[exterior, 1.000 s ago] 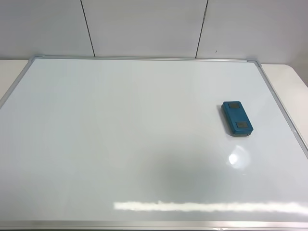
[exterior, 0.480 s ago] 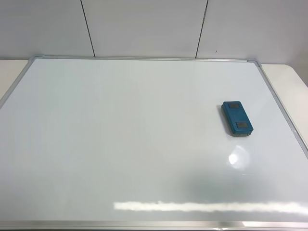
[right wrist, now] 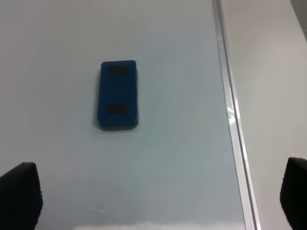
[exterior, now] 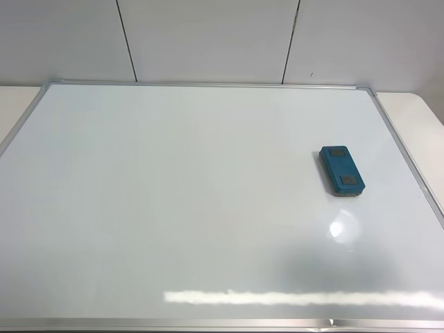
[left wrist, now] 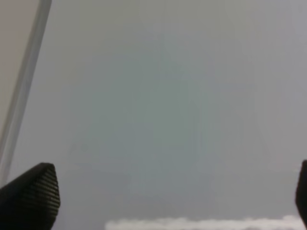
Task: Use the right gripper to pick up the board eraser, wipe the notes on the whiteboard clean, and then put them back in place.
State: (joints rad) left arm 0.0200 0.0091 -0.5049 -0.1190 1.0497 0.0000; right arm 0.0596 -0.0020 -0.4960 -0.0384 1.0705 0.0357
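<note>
Small teal-blue rectangular board eraser (exterior: 341, 171) with two dark grey square patches lies flat on the large glossy white whiteboard (exterior: 173, 208), silver-grey framed, near the board's right edge and a bit beyond mid-depth; free, nothing touching it. No black marker notes visible anywhere on the board surface in the high view, so the wipe looks done, or the marks are too faint to see. Eraser resting on its own with patches up reads as parked back in place, long side roughly along the right frame rail. Right hand (right wrist: 158, 199) hangs above the board, its two black fingers (right wrist: 19, 194) wide apart at the frame corners, eraser ahead of it and well clear, not between the fingers. Left hand (left wrist: 172, 196) also spread, fingers apart over bare board near the left frame rail, holding nothing, idle since the task is right-arm only. Pale bench (exterior: 416, 111) shows beyond the frame. Neither arm shows in the high view.
</note>
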